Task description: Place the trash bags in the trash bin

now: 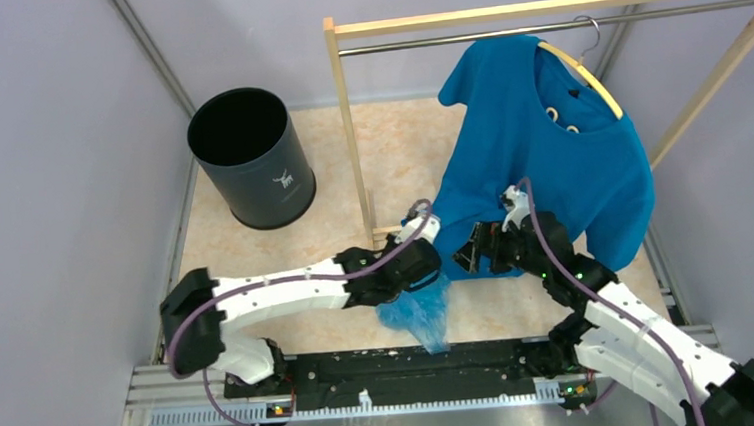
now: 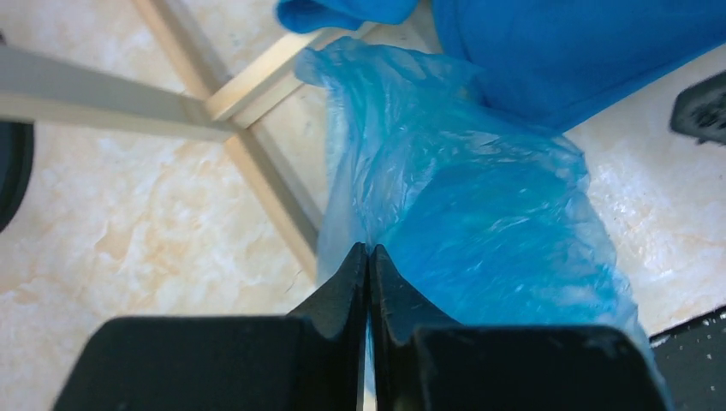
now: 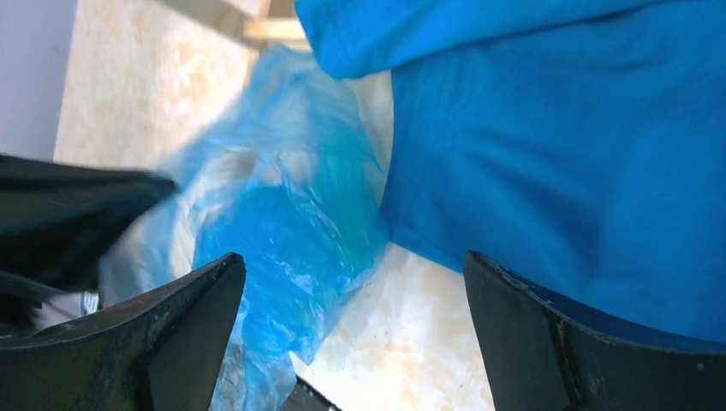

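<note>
The crinkly light-blue trash bag (image 1: 418, 315) hangs bunched from my left gripper near the front rail, under the hem of the hanging shirt. My left gripper (image 2: 369, 248) is shut, its two black fingers pinching a fold of the trash bag (image 2: 479, 214); in the top view the left gripper (image 1: 425, 270) sits right over the bag's top. My right gripper (image 3: 353, 261) stands open just to the right, with the trash bag (image 3: 282, 223) by its left finger and nothing held. In the top view the right gripper (image 1: 471, 250) faces the left one. The black trash bin (image 1: 249, 157) stands upright at the far left, mouth open.
An opaque blue T-shirt (image 1: 550, 161) hangs from a wooden clothes rack (image 1: 349, 125), its hem draping over the bag area. The rack's post and floor bars (image 2: 257, 163) stand between the bag and the bin. Grey walls close in on both sides.
</note>
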Tool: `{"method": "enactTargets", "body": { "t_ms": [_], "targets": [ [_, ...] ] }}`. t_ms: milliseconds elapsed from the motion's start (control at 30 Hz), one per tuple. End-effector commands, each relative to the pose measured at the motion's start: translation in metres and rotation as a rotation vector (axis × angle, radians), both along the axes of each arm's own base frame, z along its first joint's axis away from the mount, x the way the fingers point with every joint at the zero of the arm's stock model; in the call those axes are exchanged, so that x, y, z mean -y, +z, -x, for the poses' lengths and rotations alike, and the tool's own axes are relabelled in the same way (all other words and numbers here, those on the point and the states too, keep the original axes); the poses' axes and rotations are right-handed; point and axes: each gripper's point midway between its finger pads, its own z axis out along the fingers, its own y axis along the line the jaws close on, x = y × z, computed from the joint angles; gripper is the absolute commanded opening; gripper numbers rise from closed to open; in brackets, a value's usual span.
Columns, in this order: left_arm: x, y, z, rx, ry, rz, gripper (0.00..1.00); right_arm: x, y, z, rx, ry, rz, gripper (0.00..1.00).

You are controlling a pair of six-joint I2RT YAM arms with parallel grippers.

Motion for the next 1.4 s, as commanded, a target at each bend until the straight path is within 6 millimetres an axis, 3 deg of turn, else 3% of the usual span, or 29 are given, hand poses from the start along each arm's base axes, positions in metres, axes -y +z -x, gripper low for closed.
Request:
{"method": "enactTargets", "body": {
  "t_ms": [0, 67, 333, 433, 700, 800, 933, 1133, 1200, 1267, 1300, 1367],
  "targets": [
    [-0.035, 0.041, -0.008, 0.065, 0.083, 0.126, 0.06, -0.032, -0.001, 0.012, -0.002, 0.146, -0.019, 0.99],
    [-0.053, 0.043, -0.011, 0.055, 0.113, 0.169, 0.00, -0.045, -0.002, 0.016, -0.002, 0.172, -0.002, 0.99],
    [-0.128, 0.054, -0.026, 0.058, 0.259, 0.395, 0.00, -0.094, 0.002, 0.027, -0.046, 0.234, -0.075, 0.99],
    [-0.140, 0.062, -0.025, 0.079, 0.304, 0.463, 0.00, -0.106, 0.010, 0.026, -0.055, 0.236, -0.160, 0.99],
    [-0.156, 0.062, -0.018, 0.094, 0.367, 0.520, 0.00, -0.121, 0.035, 0.034, -0.064, 0.245, -0.345, 0.99],
    [-0.162, 0.067, -0.016, 0.107, 0.392, 0.554, 0.00, -0.125, 0.034, 0.035, -0.064, 0.245, -0.346, 0.99],
    [-0.155, 0.083, -0.012, 0.137, 0.338, 0.645, 0.00, -0.143, 0.034, 0.037, -0.077, 0.285, -0.360, 0.99],
    [-0.111, 0.087, 0.004, 0.033, 0.126, 0.748, 0.00, -0.209, 0.039, 0.052, -0.040, 0.419, -0.283, 0.91],
    [-0.100, 0.091, 0.008, 0.005, 0.073, 0.764, 0.00, -0.226, 0.036, 0.046, -0.033, 0.417, -0.262, 0.78],
    [-0.093, 0.100, 0.009, 0.000, 0.034, 0.782, 0.00, -0.234, 0.029, 0.041, -0.031, 0.431, -0.204, 0.55],
    [-0.090, 0.104, 0.010, -0.003, 0.021, 0.790, 0.00, -0.233, 0.026, 0.036, -0.023, 0.427, -0.145, 0.48],
    [-0.083, 0.115, 0.012, -0.008, -0.008, 0.822, 0.00, -0.216, 0.026, 0.021, 0.020, 0.358, 0.010, 0.44]
  ]
}}
